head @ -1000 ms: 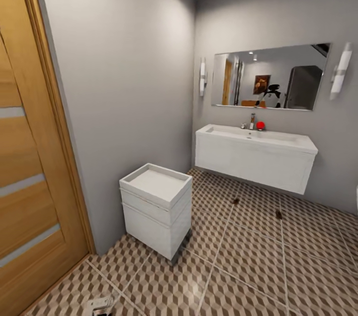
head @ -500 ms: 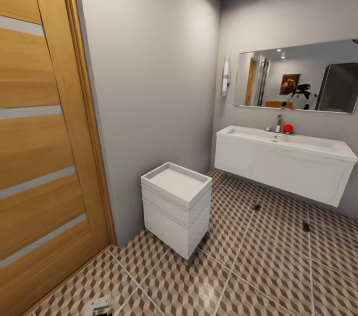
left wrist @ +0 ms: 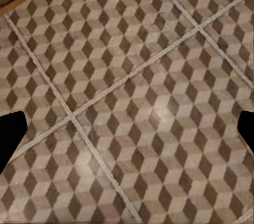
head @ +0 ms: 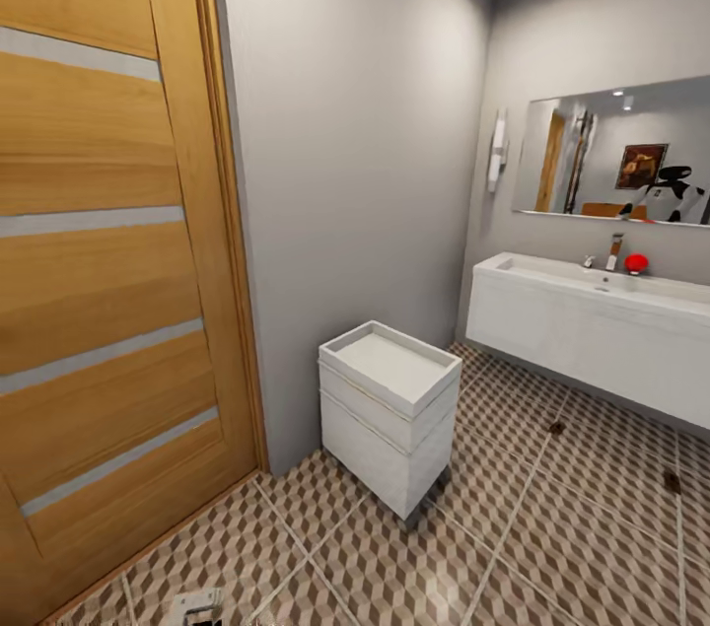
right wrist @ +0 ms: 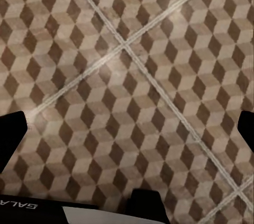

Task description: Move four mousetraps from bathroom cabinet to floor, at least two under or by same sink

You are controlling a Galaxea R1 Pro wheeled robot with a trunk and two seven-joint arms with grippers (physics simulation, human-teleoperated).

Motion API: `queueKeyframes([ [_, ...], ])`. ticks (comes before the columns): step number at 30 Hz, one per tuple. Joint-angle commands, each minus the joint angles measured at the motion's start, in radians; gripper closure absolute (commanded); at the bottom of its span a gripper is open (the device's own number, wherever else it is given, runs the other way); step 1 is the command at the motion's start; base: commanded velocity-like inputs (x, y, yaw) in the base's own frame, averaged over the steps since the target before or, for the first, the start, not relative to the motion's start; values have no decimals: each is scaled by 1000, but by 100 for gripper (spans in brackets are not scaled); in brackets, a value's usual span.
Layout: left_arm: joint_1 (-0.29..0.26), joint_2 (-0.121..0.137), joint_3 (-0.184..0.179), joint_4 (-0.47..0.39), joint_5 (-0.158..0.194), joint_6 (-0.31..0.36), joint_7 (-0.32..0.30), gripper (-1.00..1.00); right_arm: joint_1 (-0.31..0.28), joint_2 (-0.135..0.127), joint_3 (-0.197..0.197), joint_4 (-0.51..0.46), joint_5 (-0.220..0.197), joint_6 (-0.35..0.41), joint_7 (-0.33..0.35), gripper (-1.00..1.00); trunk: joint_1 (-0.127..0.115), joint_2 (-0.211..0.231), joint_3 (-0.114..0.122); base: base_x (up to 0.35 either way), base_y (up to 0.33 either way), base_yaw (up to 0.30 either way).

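The sink is a long white basin on a white vanity against the far right wall, with a chrome tap. Two small dark brown things, probably mousetraps, lie on the bathroom floor in front of it, too small to make out. The cabinet is in view. In the left wrist view my left gripper is open over bare cube-pattern tiles, its dark fingertips far apart. My right gripper is likewise open over tiles with nothing between its fingers.
A wooden door with pale stripes stands at the left. A small white drawer unit stands against the grey wall beside it. A mirror hangs above the sink, and a red object sits by the tap.
The head view has swung to the left: door, drawer unit and sink have all slid right in the picture. Nothing in the room itself has moved.
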Motion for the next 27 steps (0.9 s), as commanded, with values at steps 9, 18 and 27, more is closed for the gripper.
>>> queueKeyframes([
  [9,-1,-1,-9,3,9,-1,3,-100,-1,0,7,3,4,-3,-4,-100,0,-1,-1,0,0,277],
  [18,0,-1,-9,3,10,-1,3,-100,-2,1,7,3,4,-2,2,-100,0,-1,-1,0,0,152],
  [27,0,-1,-9,3,10,-1,3,-100,-1,2,7,3,4,-3,3,-100,0,-1,-1,0,0,36],
])
